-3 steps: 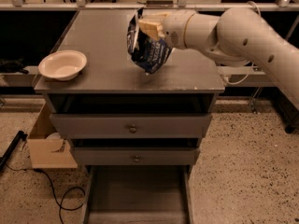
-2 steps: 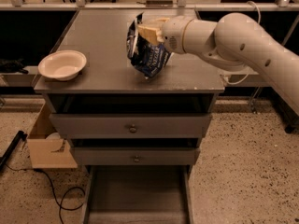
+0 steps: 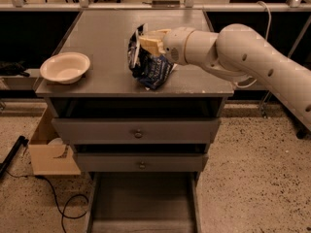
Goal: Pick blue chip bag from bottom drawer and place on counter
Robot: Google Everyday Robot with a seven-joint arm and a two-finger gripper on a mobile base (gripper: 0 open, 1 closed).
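At the centre of the frame the blue chip bag [image 3: 149, 67] is pinched at its top by the claw [image 3: 148, 41], its lower edge apparently resting on the surface [image 3: 102, 38]. It should be settled flat, back from the front edge, before release.

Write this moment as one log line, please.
gripper: above counter, shut on blue chip bag top | blue chip bag: upright, base seemingly on counter | bottom drawer: open | bowl: near counter's left edge
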